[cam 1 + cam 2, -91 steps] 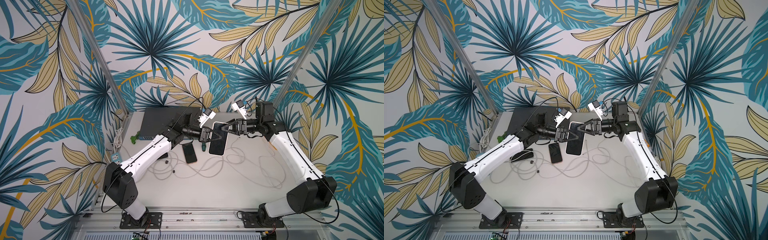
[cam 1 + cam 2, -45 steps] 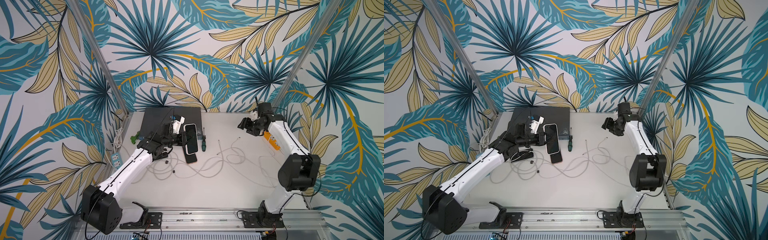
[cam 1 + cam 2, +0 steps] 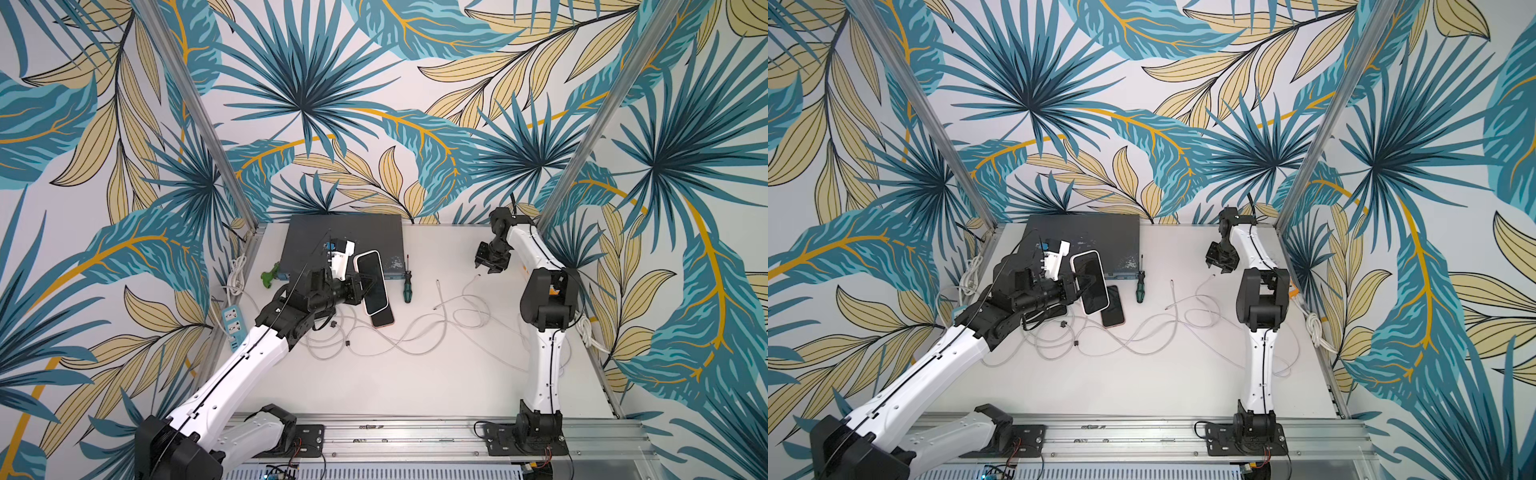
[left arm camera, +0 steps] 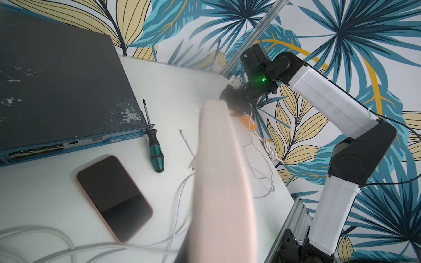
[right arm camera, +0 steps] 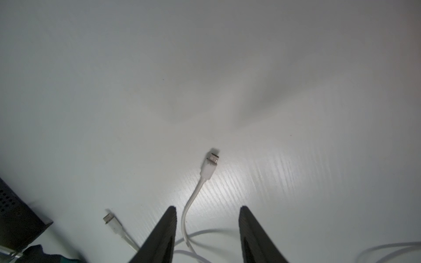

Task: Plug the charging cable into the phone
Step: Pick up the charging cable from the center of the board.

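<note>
A phone (image 3: 372, 282) with a dark screen and pale case is held tilted above the table, my left gripper (image 3: 362, 286) shut on its edge. In the left wrist view that phone (image 4: 224, 182) is a blurred pale slab hiding the jaws. My right gripper (image 5: 208, 209) is open, low over the table at the back right (image 3: 488, 266). The white charging cable's plug (image 5: 210, 162) lies just beyond the fingertips (image 5: 172, 211). Its cord runs between the jaws, near one finger, and neither grips it. In both top views the plug (image 3: 478, 276) (image 3: 1212, 275) rests just below the gripper.
A second phone (image 3: 383, 319), pink-edged, lies flat under the held one. Another cable end (image 5: 109, 219) lies nearby. Loose white cable loops (image 3: 399, 336) cross the middle. A dark switch box (image 3: 340, 239) stands at the back left, a screwdriver (image 3: 407, 287) to its right and a power strip (image 3: 234, 322) at the back right.
A second ago both grippers met at the phone mid-table. The left arm has drawn back left with it. The right gripper let go, moved back right over the plug, and its jaws narrowed.
</note>
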Robot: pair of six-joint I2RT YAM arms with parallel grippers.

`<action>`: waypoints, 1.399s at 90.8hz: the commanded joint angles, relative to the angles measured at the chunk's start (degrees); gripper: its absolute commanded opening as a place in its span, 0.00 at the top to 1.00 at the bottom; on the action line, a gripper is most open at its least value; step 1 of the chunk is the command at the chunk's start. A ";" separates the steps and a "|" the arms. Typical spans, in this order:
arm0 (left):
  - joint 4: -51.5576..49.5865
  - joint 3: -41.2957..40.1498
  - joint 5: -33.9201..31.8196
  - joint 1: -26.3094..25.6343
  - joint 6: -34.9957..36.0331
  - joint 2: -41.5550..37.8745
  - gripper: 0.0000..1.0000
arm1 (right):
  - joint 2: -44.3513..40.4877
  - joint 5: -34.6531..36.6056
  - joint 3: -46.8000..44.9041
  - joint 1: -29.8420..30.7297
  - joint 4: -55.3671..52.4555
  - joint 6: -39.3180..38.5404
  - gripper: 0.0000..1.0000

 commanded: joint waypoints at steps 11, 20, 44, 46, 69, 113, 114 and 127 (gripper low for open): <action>3.85 -1.02 1.41 -0.05 0.53 -0.64 1.00 | 4.78 -1.53 4.08 0.61 -5.74 1.24 0.57; 3.53 -0.87 1.86 -0.06 0.62 -0.54 1.00 | 6.42 -2.30 5.05 0.95 -5.96 1.09 0.59; 2.72 -0.36 1.72 -0.07 1.17 -0.41 1.00 | 9.17 -1.03 5.29 1.89 -6.84 1.75 0.60; 2.74 -0.33 1.74 -0.05 1.12 -0.37 1.00 | 9.34 -0.88 5.39 1.88 -6.81 1.69 0.60; 1.80 0.56 1.59 -0.07 1.50 0.14 1.00 | 11.27 0.74 5.97 1.86 -6.95 1.05 0.64; 2.40 -0.04 2.14 -0.05 1.36 0.60 1.00 | 14.35 1.29 8.74 0.84 -7.60 -0.49 0.70; 2.40 -0.05 2.13 -0.02 1.31 0.60 1.00 | 14.39 1.35 8.84 0.81 -7.64 -0.56 0.70; 2.81 -0.14 2.83 -0.07 1.28 0.78 1.00 | 15.42 1.66 10.59 0.62 -8.43 -1.03 0.69</action>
